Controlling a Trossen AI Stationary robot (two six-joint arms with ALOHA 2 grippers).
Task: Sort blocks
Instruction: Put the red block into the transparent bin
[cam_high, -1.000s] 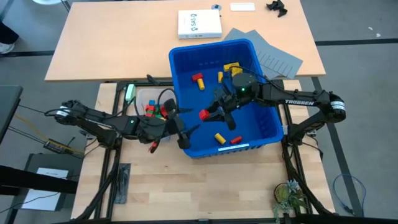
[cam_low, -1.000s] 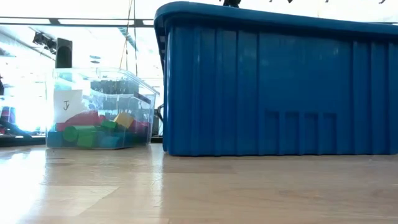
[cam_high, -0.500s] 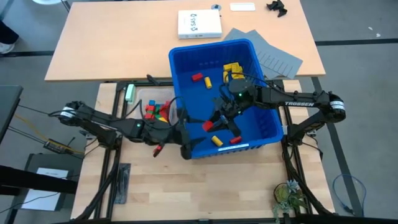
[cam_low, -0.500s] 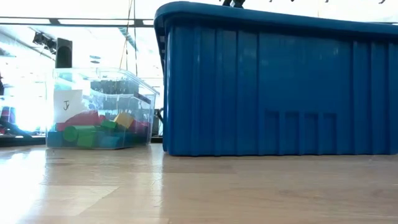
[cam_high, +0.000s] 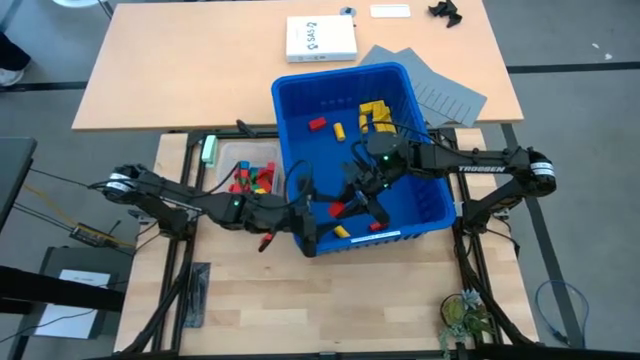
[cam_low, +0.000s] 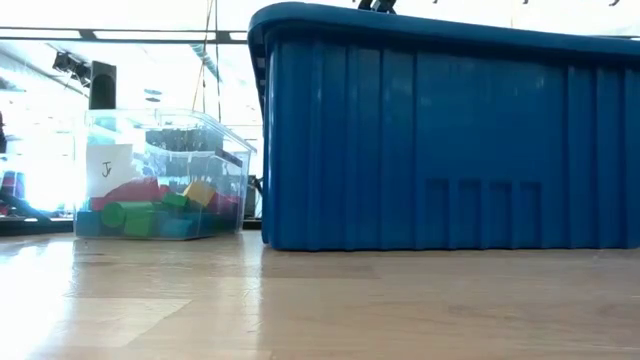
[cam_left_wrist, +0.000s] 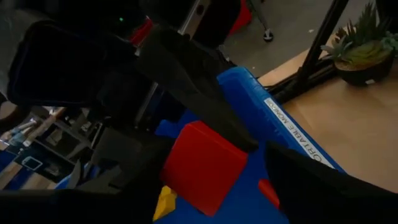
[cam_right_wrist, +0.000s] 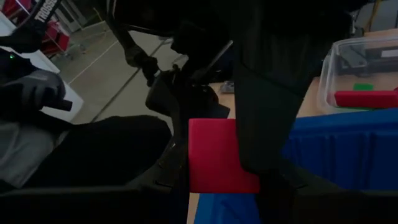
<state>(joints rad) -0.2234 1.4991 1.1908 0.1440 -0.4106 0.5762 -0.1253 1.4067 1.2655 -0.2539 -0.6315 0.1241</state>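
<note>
My right gripper (cam_high: 347, 202) is shut on a red block (cam_high: 337, 208) over the near left part of the blue bin (cam_high: 430, 215). My left gripper (cam_high: 316, 216) reaches over the bin's left wall and is open. Its fingers stand on either side of the same red block (cam_left_wrist: 202, 165); I cannot tell whether they touch it. Loose yellow blocks (cam_high: 373, 112) and red blocks (cam_high: 317, 124) lie on the bin's floor. The clear tub (cam_high: 240, 158), left of the bin, holds several coloured blocks (cam_low: 150, 212). My right gripper pinches the red block between its two fingers; one finger (cam_right_wrist: 264, 118) lies flat on the block's side face (cam_right_wrist: 231, 152). The fingers come slanting down from the bin's far right. The block is lifted clear, above the bin's floor.
The bin's tall walls (cam_low: 440, 140) stand around both grippers. A white box (cam_high: 321, 38) and grey sheets (cam_high: 430, 85) lie on the far table. A small plant (cam_high: 462, 312) stands at the near right corner. Bare wood lies in front of the bin (cam_low: 320, 300).
My left gripper has moved toward the table's right edge, over the bin's left wall, rolling as it went, and now has the red block between its fingers. My right gripper has carried the block a little toward the near edge.
</note>
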